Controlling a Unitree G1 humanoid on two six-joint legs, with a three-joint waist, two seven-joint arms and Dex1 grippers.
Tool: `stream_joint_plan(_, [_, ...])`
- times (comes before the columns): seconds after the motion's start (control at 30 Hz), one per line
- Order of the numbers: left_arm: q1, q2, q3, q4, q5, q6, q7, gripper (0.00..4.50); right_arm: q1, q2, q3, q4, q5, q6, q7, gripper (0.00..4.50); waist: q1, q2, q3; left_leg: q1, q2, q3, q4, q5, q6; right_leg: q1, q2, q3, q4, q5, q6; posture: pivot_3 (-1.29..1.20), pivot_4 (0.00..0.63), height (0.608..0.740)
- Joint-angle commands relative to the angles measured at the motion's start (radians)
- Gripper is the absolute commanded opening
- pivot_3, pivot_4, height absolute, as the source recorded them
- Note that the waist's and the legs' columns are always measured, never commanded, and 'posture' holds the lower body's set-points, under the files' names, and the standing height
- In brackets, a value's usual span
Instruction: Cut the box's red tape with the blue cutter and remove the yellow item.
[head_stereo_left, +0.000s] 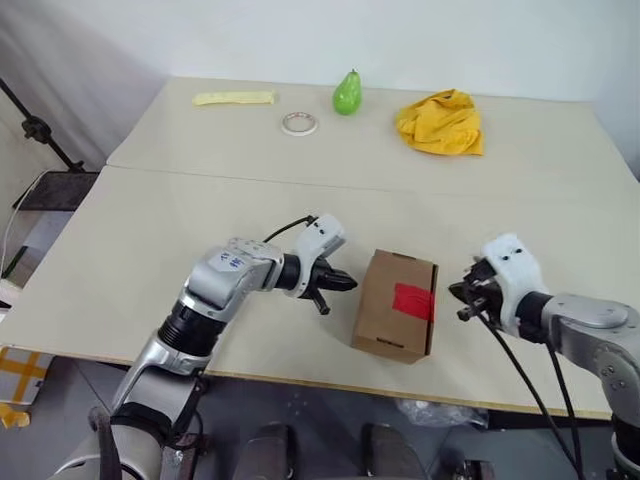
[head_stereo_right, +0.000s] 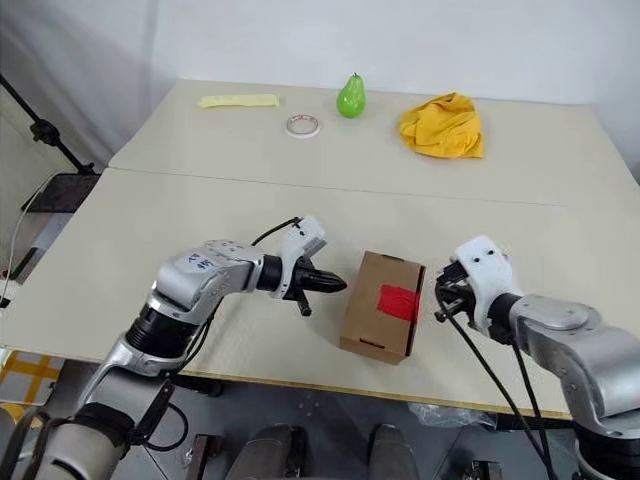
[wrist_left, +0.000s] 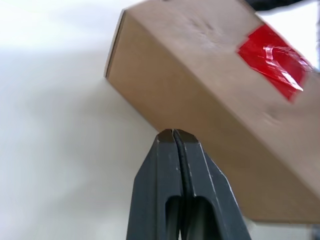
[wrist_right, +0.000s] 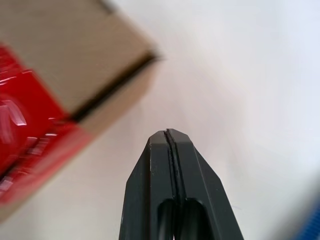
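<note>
A: Head views. Small brown cardboard box near the front edge of the pale tabletop, bright red tape patch on its upper face. Left hand just left of the box, black fingers pressed together, nothing held. Right hand just right of the box, likewise closed and empty.

B: Far side?

A: Green pear upright, white tape roll flat, crumpled yellow cloth, pale yellow flat strip; all well apart from the box.

B: Left wrist view?

A: Fingertips shut tight, close against the box's side wall; contact not confirmed. Red tape towards the far end of the adjoining face.

B: Right wrist view?

A: Fingertips shut, over bare tabletop beside the box's corner. Red tape glossy, wrinkled.
</note>
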Motion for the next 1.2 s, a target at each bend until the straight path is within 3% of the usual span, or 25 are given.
stream_joint_plan(0.03, [-0.048,-0.022,0.128,-0.038,-0.154,0.093,-0.066,0.0,-0.041,0.035,-0.13,-0.098,0.078,0.109,0.027,0.19,0.0,-0.001,0.0,0.0,0.001,0.0,0.0,0.0,0.0,0.0,0.0,0.0,0.0,0.0,0.0,0.0,0.15,0.74])
stream_joint_plan(0.2, [-0.066,-0.092,0.19,-0.095,-0.263,0.176,-0.042,0.0,-0.072,0.108,-0.266,-0.17,0.222,0.221,0.035,1.49,0.003,-0.001,0.0,0.0,0.002,-0.001,0.0,0.0,0.0,0.0,0.0,0.0,0.0,0.0,0.0,0.0,0.15,0.74])
stream_joint_plan(0.33, [-0.048,-0.102,0.046,-0.093,-0.183,0.093,-0.023,0.0,0.01,0.109,-0.292,-0.204,0.374,0.221,-0.025,2.82,0.009,-0.001,0.0,0.0,0.0,-0.001,-0.001,0.0,0.0,0.001,-0.001,0.0,0.0,0.0,0.0,0.0,0.15,0.74])
stream_joint_plan(0.5, [-0.052,-0.071,-0.115,-0.033,-0.051,-0.049,-0.029,0.0,0.062,0.112,-0.289,-0.216,0.457,0.221,-0.127,4.46,0.01,-0.001,0.001,0.0,-0.001,0.001,-0.001,0.0,0.0,0.001,-0.001,0.001,-0.002,0.0,0.0,0.0,0.15,0.74])
stream_joint_plan(0.7, [-0.073,-0.065,-0.207,0.022,0.041,-0.155,-0.051,0.0,0.094,0.106,-0.285,-0.196,0.538,0.221,-0.215,4.49,0.005,-0.001,0.001,0.001,0.002,0.001,-0.001,0.0,0.0,0.0,-0.001,0.001,-0.005,0.0,0.0,0.0,0.15,0.74])
stream_joint_plan(0.9, [-0.088,-0.076,-0.222,0.06,0.067,-0.183,-0.07,0.0,0.108,0.093,-0.249,-0.166,0.554,0.221,-0.246,4.49,0.01,-0.001,0.001,0.001,0.001,0.002,-0.001,-0.003,0.006,0.001,-0.003,0.002,-0.007,0.0,0.0,0.0,0.15,0.74])
stream_joint_plan(1.2, [-0.099,-0.073,-0.222,0.089,0.085,-0.194,-0.085,0.0,0.185,-0.023,-0.22,-0.137,0.518,0.218,-0.207,4.49,0.019,-0.002,0.0,0.001,0.001,0.001,-0.001,-0.003,0.007,0.002,-0.002,0.001,-0.007,0.0,0.0,0.0,0.15,0.74])
